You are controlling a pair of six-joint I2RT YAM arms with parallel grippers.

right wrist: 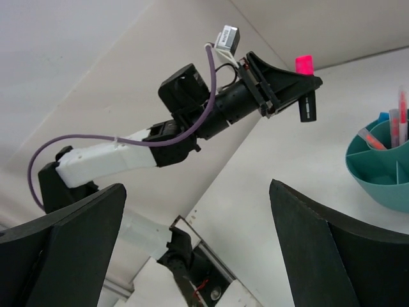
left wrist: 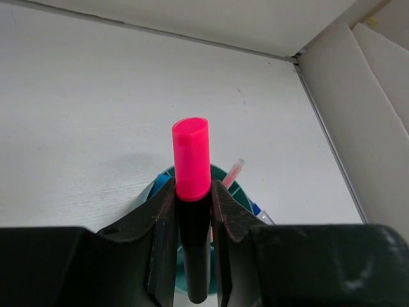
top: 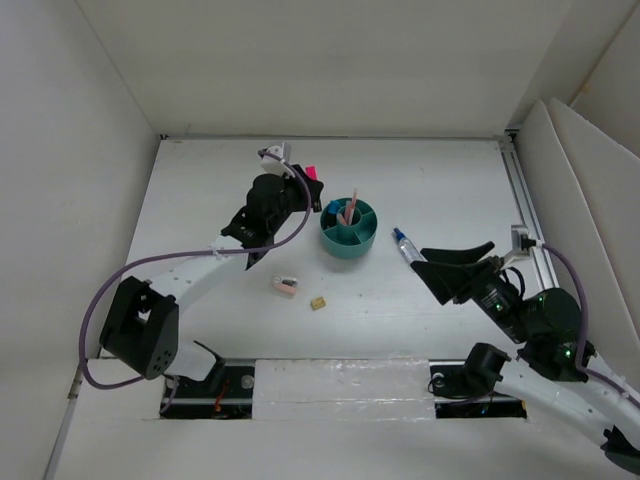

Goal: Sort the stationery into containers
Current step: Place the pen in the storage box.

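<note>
The left arm (top: 185, 275) and right arm (top: 545, 318) pair white links with black joint housings and black wedge-shaped fingers (right wrist: 332, 256), each carrying a purple-grey cable (top: 105, 295), with a small green light (top: 569, 351) glowing on the right one.

Right wrist view: own jaws wide apart, left arm holding a marker aloft.

The right gripper (right wrist: 197, 187) shows two dark fingers at the lower corners with a broad gap between them and nothing in it. Beyond, the left arm (right wrist: 211, 112), trailing a purple cable (right wrist: 96, 141), reaches across. The left gripper (right wrist: 305, 83) is clamped on a black marker (right wrist: 307, 109), upright, pink cap uppermost, clear of the white table (right wrist: 287, 160). At the right edge sits the teal organizer (right wrist: 377, 173), partly cropped, with pink-orange pens (right wrist: 401, 112) standing inside.
</note>
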